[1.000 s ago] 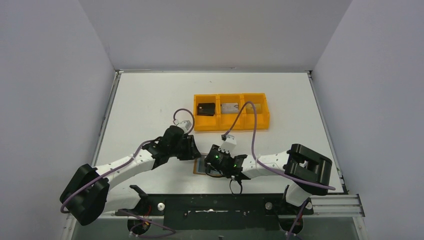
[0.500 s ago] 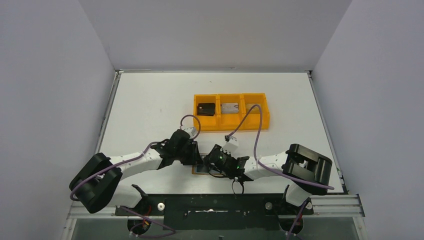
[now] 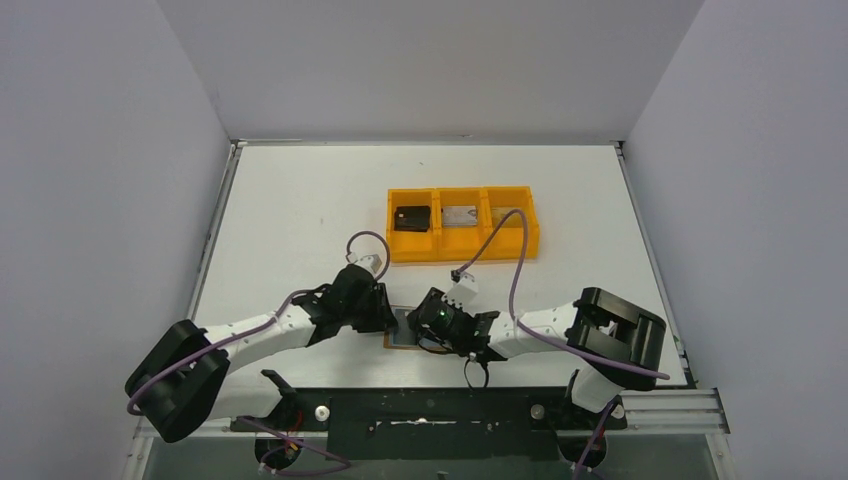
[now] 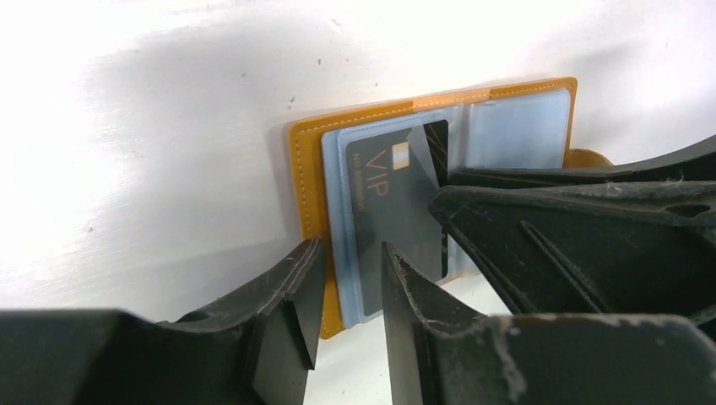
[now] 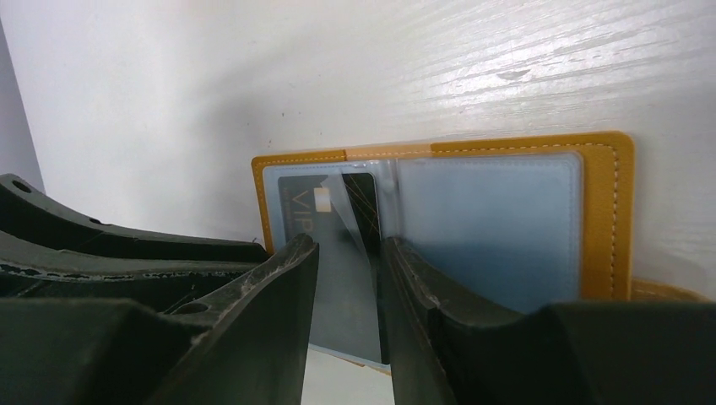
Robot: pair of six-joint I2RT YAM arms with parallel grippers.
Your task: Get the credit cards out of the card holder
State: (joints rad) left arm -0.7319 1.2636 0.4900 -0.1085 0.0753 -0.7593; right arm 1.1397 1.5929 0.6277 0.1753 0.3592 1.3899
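While both end effectors [image 4: 349,245] [image 5: 348,240] stand narrowly parted, the stitched tan card holder [image 4: 304,169] sleeves a dark credit card [image 4: 380,211].

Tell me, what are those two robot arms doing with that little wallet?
They are working on getting cards out of it. The wallet lies open on the table, and the left gripper and right gripper both reach down at it, jaws slightly apart. A dark VIP card sits in its pocket. A black card and a silvery card lie in the orange tray behind.
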